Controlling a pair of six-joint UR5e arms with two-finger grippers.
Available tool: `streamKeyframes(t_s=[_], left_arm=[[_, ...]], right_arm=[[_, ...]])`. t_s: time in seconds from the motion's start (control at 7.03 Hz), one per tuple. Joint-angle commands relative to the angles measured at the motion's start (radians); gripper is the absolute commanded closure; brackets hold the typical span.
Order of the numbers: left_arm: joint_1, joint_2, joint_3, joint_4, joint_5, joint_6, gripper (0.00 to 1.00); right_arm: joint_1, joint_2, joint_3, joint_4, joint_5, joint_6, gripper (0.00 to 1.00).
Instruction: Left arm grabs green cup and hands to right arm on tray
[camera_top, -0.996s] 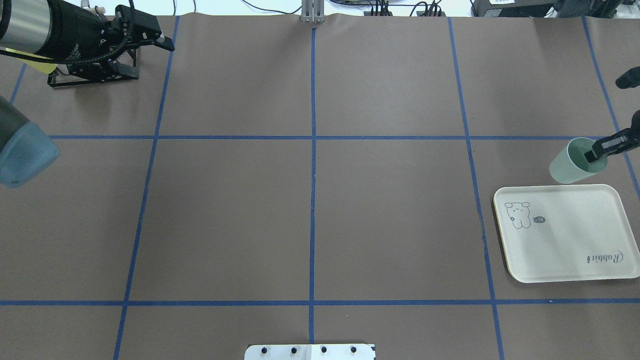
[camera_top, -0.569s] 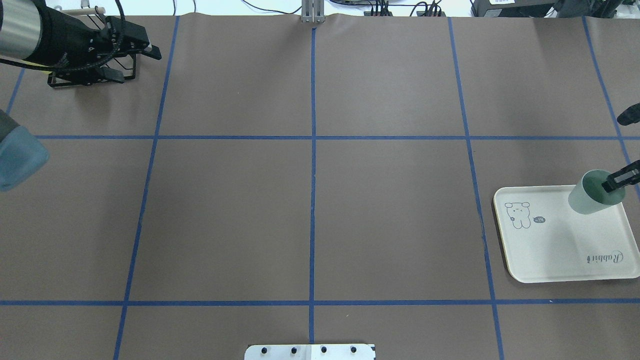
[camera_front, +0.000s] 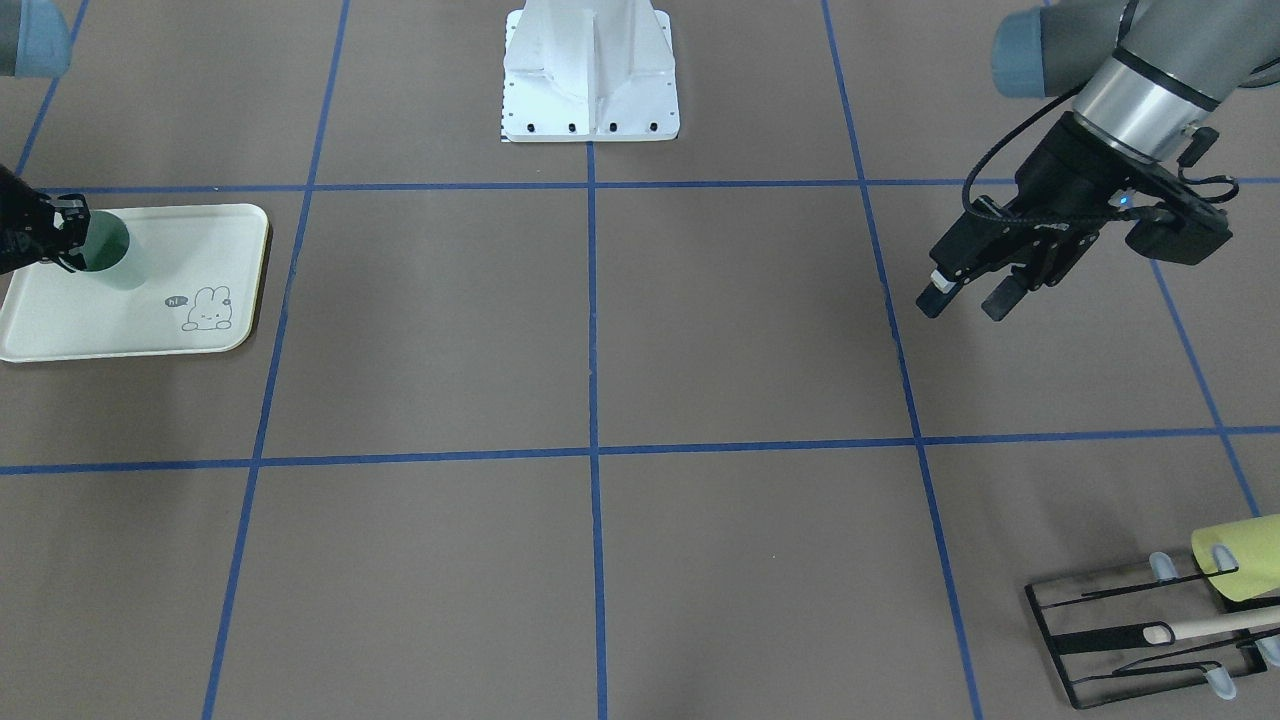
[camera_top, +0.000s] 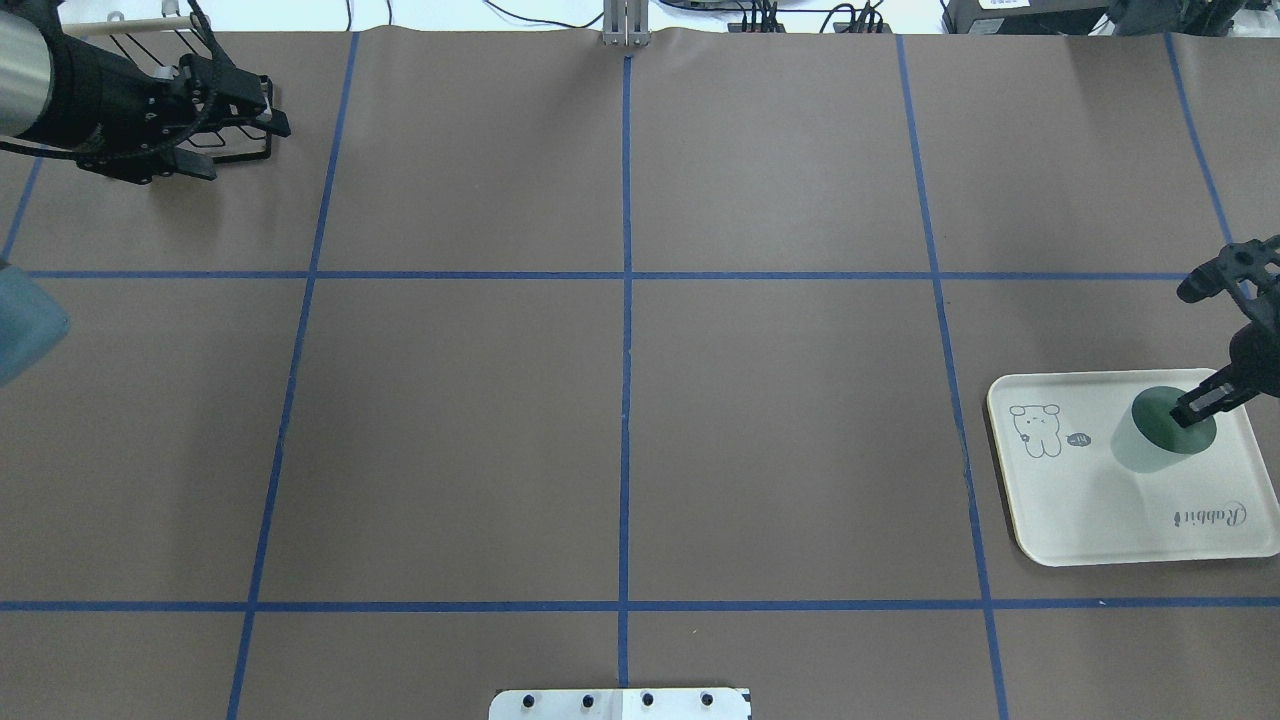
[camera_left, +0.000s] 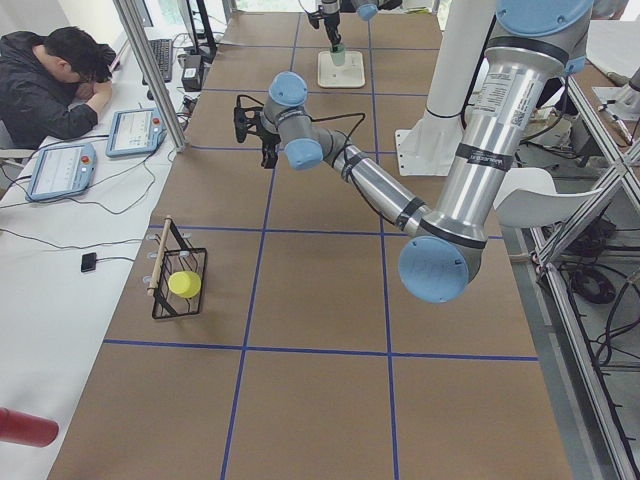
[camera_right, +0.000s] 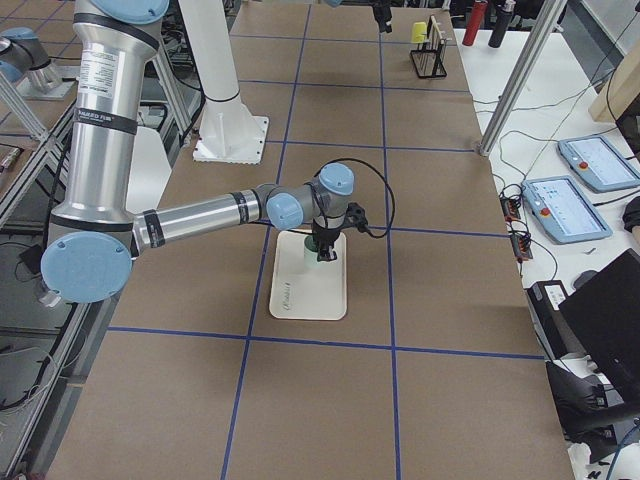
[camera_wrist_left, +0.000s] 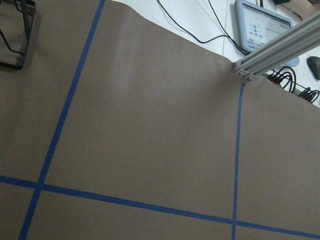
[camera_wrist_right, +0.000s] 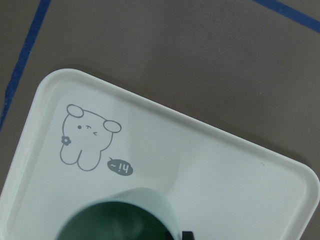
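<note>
The right pincer (camera_top: 1198, 402) grips the rim of the pale mint-green plastic cup (camera_top: 1145, 450) over the cream rectangular tray (camera_top: 1080, 510); the left pincer (camera_front: 965, 300) stands open.

The green cup (camera_top: 1145, 445) stands on the tray (camera_top: 1100, 510) beside its bunny drawing (camera_top: 1036, 430).

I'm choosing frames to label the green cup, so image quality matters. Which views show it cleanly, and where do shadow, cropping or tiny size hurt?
Overhead exterior: green cup sharp under even light, only a faint shadow on the tray. Exterior front-facing: clear, but near the left edge. Right wrist-mounted: close, yet cut off by the bottom edge. Exterior left and right: too small for detail.
</note>
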Motion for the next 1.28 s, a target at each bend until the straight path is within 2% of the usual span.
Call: streamKeyframes(t_s=[0.0, 0.43, 0.57, 0.71, 0.85, 1.14], left_arm=[[-0.012, 0.031, -0.003, 0.000, 0.000, 0.029, 0.01], [-0.013, 0.034, -0.002, 0.000, 0.001, 0.030, 0.01], [-0.015, 0.050, -0.003, 0.000, 0.001, 0.032, 0.01], [-0.018, 0.055, -0.003, -0.002, 0.001, 0.045, 0.01], [-0.021, 0.075, -0.003, -0.002, 0.001, 0.076, 0.01], [-0.047, 0.109, -0.011, 0.000, -0.003, 0.113, 0.01]], right_arm=[[-0.033, 0.004, -0.018, 0.002, -0.002, 0.000, 1.00], [-0.051, 0.030, -0.058, 0.003, -0.009, -0.003, 1.00], [-0.051, 0.033, -0.067, 0.005, -0.011, -0.006, 0.69], [-0.051, 0.035, -0.073, 0.006, -0.011, -0.017, 0.22], [-0.050, 0.036, -0.072, 0.006, -0.009, -0.046, 0.01], [0.004, 0.038, -0.062, 0.006, 0.003, -0.048, 0.01]])
